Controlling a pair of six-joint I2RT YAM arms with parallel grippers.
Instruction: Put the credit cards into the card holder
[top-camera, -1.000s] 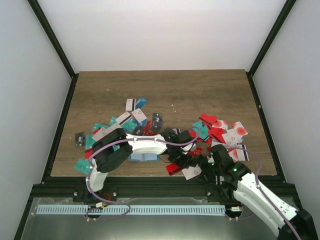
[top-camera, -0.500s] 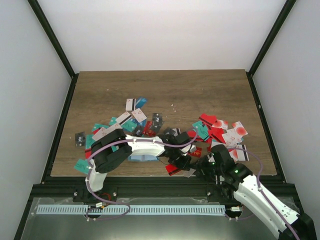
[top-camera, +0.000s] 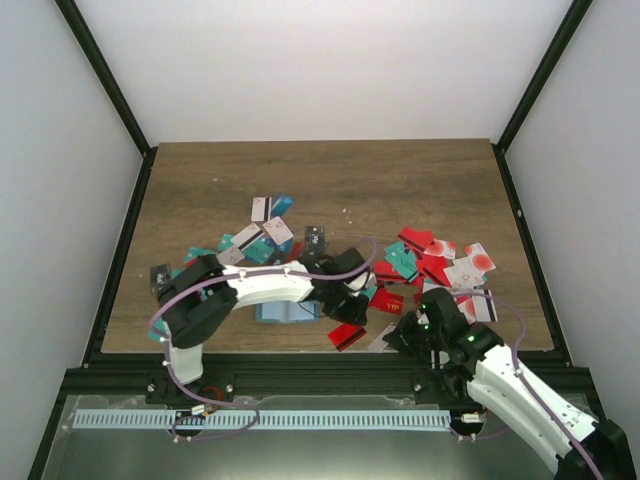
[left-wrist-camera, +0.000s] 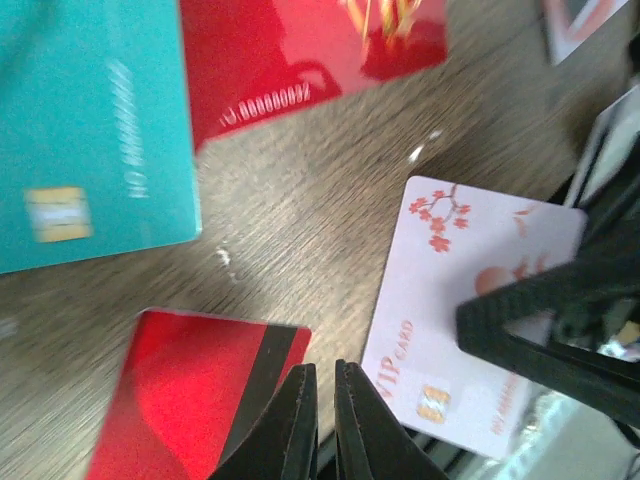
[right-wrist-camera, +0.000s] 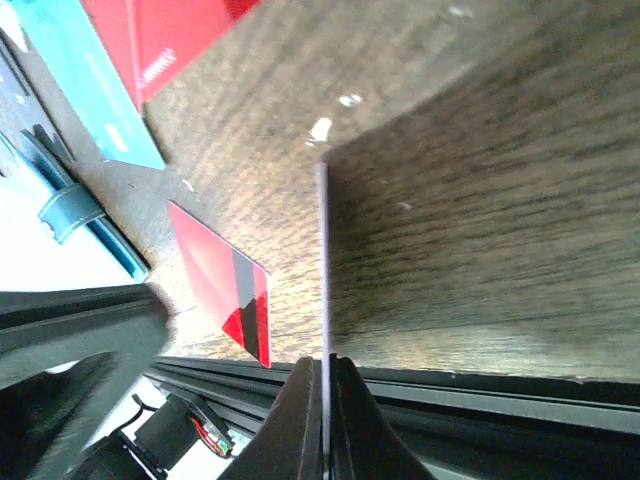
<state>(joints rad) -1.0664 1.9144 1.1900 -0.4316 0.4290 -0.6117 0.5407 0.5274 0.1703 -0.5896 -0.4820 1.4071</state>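
Note:
Credit cards lie scattered in red, teal, white and black, in a left pile and a right pile. The teal-blue card holder lies under my left arm, and its clasp tab shows in the right wrist view. My right gripper is shut on a white VIP card at the table's front edge; that card is seen edge-on. My left gripper is shut with nothing held, just above the wood between the white card and a red striped card.
A teal chip card and a red card lie just beyond my left gripper. The black frame rail runs along the table's front edge right below both grippers. Black posts stand at the back corners.
My right gripper has closed from open onto the white card at the front edge. My left gripper has drawn back leftward off that card, staying shut.

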